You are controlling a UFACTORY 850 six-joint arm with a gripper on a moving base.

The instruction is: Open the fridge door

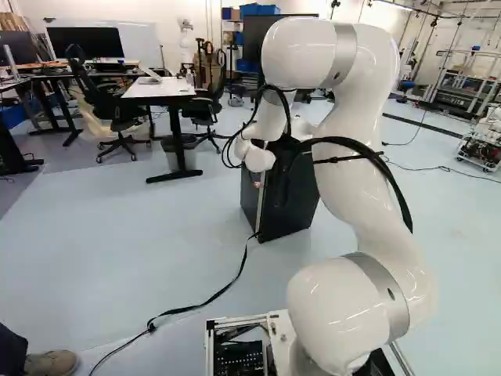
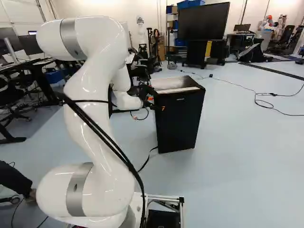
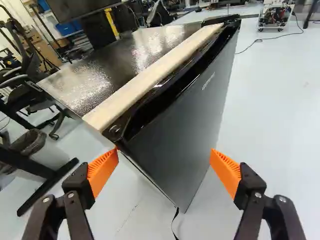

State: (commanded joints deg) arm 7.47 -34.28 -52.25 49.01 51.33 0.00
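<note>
Pale floor (image 2: 247, 152); fridge (image 2: 179, 123) stands on it. Right base view, left to right: white arm (image 2: 92, 90), hand (image 3: 165, 154), fridge. Fingers spread, nothing gripped. Door (image 3: 187, 120) ahead, its top recess (image 3: 162, 103) slanting away from the hand; approach should probably match that slant.

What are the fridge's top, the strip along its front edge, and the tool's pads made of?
Top: probably textured metal or plastic, pebbled glare. Strip: perhaps wood or foam, pale and matte. Pads: likely rubber or soft plastic, matte orange, ribbed.
</note>
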